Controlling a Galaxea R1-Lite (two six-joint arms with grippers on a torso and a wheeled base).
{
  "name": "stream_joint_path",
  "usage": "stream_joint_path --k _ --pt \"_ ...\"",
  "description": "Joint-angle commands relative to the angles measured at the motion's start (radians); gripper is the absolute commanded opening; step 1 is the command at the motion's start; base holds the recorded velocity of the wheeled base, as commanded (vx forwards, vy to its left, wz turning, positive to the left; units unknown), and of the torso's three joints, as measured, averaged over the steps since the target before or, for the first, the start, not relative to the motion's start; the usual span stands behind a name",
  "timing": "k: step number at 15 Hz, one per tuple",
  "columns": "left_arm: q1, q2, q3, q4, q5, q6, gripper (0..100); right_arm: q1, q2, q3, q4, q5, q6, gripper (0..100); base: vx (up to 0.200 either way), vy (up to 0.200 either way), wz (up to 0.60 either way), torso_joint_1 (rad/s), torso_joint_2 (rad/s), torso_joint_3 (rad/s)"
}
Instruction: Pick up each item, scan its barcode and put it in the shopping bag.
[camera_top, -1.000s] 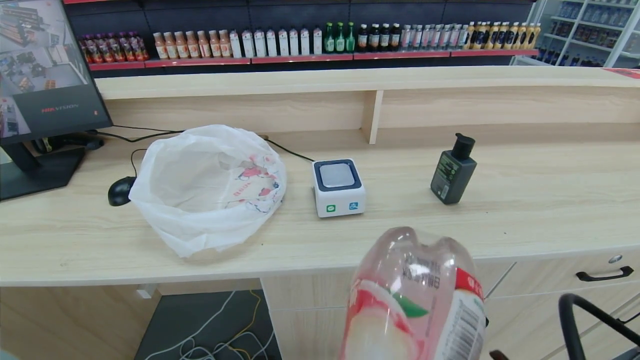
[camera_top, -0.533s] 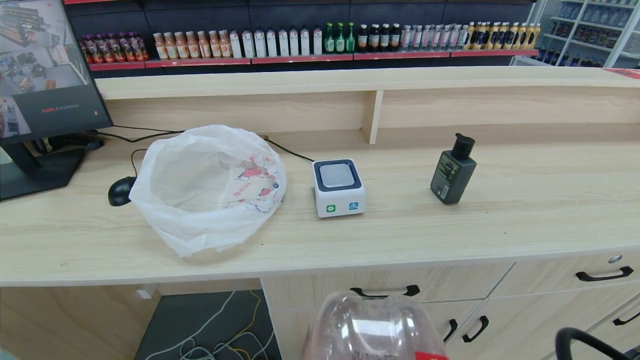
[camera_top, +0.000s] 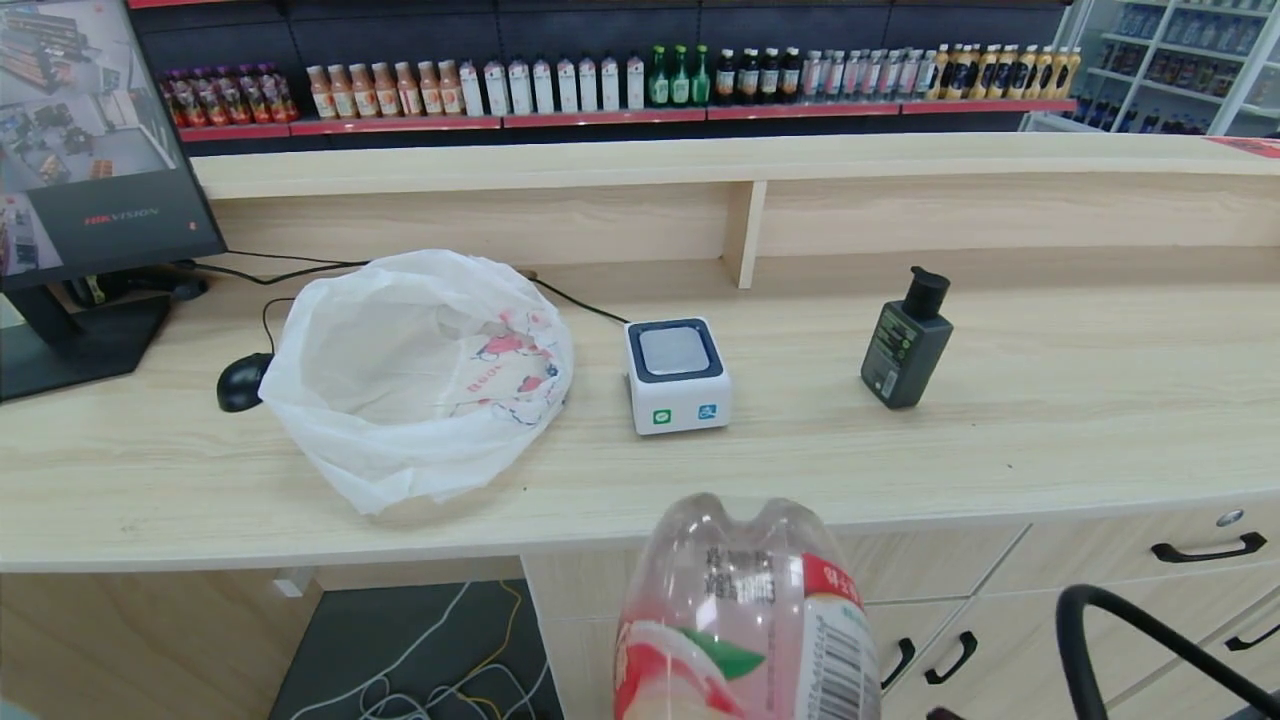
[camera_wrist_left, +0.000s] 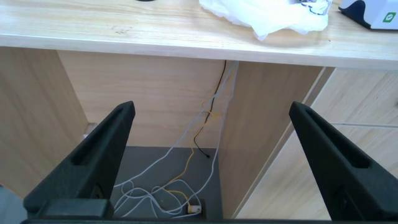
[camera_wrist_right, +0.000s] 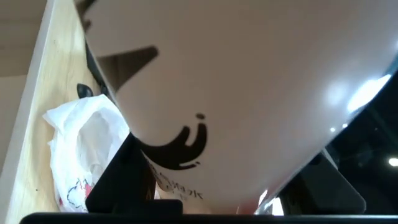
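Drink bottle (camera_top: 745, 620): was held in the air just short of the bench's (camera_top: 1050, 420) front edge, base pointing away from the robot. Its barcode (camera_top: 845, 672) lay on the side turned up and toward the robot's right.
Right hand (camera_wrist_right: 217, 193): was closed around the drink bottle, with dark fingers (camera_wrist_right: 121, 180) showing on either side of it.
Left hand (camera_wrist_left: 211, 124): was spread wide and held nothing, low in front of the bench and just above the height of its top.
Step in hand: appeared to be carrying the bottle to the scanner.
Scanner (camera_top: 677, 374): sat on the bench with its window facing up, between the shopping bag and the dark pump bottle.
Doing it well: the wrist probably needed rolling so the barcode faced down at the window. The bottle should then be held level and steady just above the window, not touching it.
Shopping bag (camera_top: 415, 375): stood with its mouth open upward, just beside the scanner on the robot's left.
Dark pump bottle (camera_top: 906, 340): stood upright, well apart on the right, not yet picked up.
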Motion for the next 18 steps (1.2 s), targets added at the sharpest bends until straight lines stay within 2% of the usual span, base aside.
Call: stream_joint_path --k 1,4,14,18 --pt "0.0 0.0 0.0 0.0 0.001 0.0 100 -0.03 0.028 -0.021 0.0 0.024 0.003 0 0.0 0.0 0.0 0.0 0.0 0.0" --pt "0.0 0.0 0.0 0.0 0.001 0.0 100 -0.081 0.063 -0.05 0.0 0.061 0.052 0 0.0 0.0 0.0 0.0 0.0 0.0" --pt "0.0 0.0 0.0 0.0 0.001 0.0 100 -0.087 0.069 -0.045 0.0 0.064 0.098 0 0.0 0.0 0.0 0.0 0.0 0.0" --pt "0.0 0.0 0.0 0.0 0.001 0.0 100 -0.096 0.08 -0.059 0.0 0.062 0.17 0 0.0 0.0 0.0 0.0 0.0 0.0"
